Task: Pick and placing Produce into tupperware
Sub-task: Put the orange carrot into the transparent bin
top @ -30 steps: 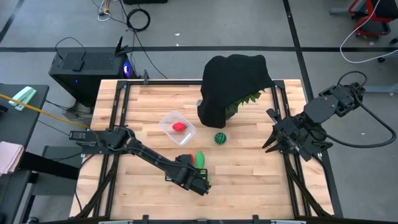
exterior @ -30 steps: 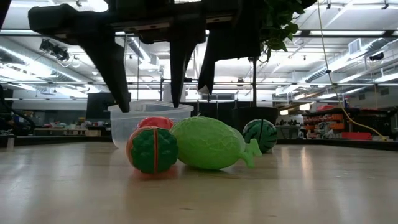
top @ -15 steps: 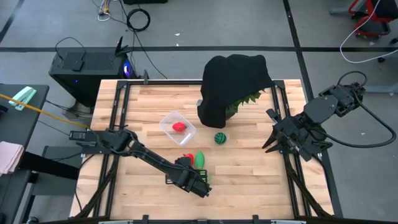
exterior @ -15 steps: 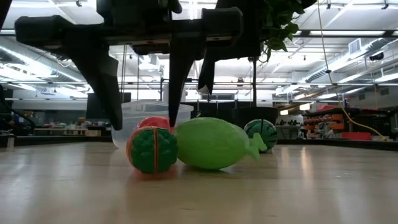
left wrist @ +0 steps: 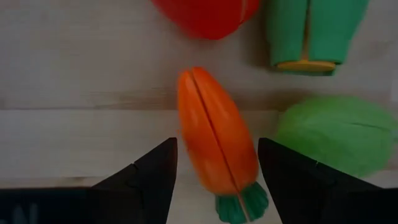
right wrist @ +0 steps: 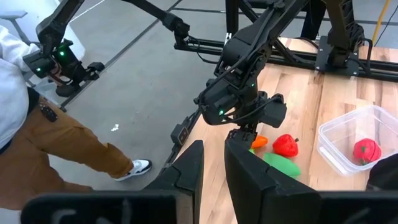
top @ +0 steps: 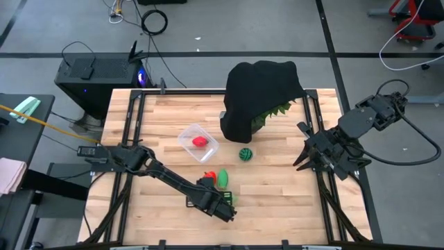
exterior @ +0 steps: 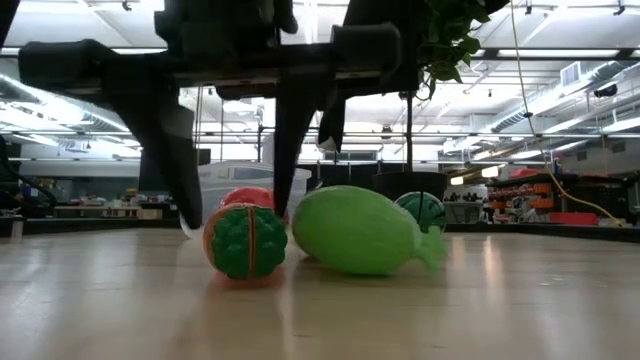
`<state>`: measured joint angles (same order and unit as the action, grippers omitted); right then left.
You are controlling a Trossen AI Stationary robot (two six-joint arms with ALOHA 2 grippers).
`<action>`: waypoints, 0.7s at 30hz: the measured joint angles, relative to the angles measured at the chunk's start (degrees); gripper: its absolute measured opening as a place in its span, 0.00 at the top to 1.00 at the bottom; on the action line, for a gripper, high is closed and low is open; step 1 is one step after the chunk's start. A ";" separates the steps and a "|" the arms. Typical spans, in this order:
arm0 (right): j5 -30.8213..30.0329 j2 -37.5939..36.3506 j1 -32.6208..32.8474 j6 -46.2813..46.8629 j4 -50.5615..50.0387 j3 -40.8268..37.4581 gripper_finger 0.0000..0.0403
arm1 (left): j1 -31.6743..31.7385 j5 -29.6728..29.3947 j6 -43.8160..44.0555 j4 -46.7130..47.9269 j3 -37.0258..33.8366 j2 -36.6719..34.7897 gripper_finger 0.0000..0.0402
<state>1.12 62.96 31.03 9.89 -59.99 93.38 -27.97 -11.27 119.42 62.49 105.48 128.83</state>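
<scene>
Sitting on the wooden surface (top: 277, 201) toward its left-middle: the clear tupperware (top: 198, 142), uncovered, holding one red toy (top: 200, 142) and nothing else visible. Showing again in the right wrist view, that same box (right wrist: 354, 145) with the red piece (right wrist: 367, 150) lying inside it. Lying outside the box, nearer the front edge: an orange carrot toy (left wrist: 215, 137), a second red toy (left wrist: 208, 15), a light green oblong toy (exterior: 360, 230) and another light green piece (left wrist: 314, 34), all clustered close together. Resting apart from that cluster, to the right of the box and just in front of the black cloth (top: 260, 90): the dark-green striped ball (top: 245, 154). Hovering directly over the carrot, the left end effector (left wrist: 214, 174), fingers spread wide on either side of it and not touching. Waiting at the right edge of the surface, the right end effector (top: 309, 154), fingers close together and gripping nothing. Standing beyond the surface in the right wrist view, a person in tan trousers (right wrist: 68, 146).
</scene>
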 joint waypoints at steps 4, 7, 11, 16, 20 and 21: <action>0.05 0.00 0.00 0.00 -0.21 0.00 0.82 | 0.00 0.83 -0.28 -0.89 -0.03 1.07 0.43; 0.06 0.00 0.00 0.00 -0.24 0.00 0.82 | -0.02 1.00 -0.33 -2.07 -0.01 1.70 0.42; 0.08 0.00 0.00 0.00 -0.30 0.00 0.82 | 0.03 1.04 -0.48 -3.89 0.03 2.47 0.42; 0.08 0.00 0.00 -0.02 -0.35 0.00 0.82 | 0.05 1.03 -0.69 -4.99 0.04 2.84 0.44; 0.08 0.00 0.00 -0.46 -0.35 0.00 0.82 | 0.05 1.03 -0.71 -4.87 0.04 2.87 0.47; 0.08 0.00 0.00 -0.46 -0.35 0.00 0.82 | 0.05 1.04 -0.71 -4.82 0.02 2.87 0.48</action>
<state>1.19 62.96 31.03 9.43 -60.34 93.38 -27.92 -10.23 118.72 57.67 105.49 131.70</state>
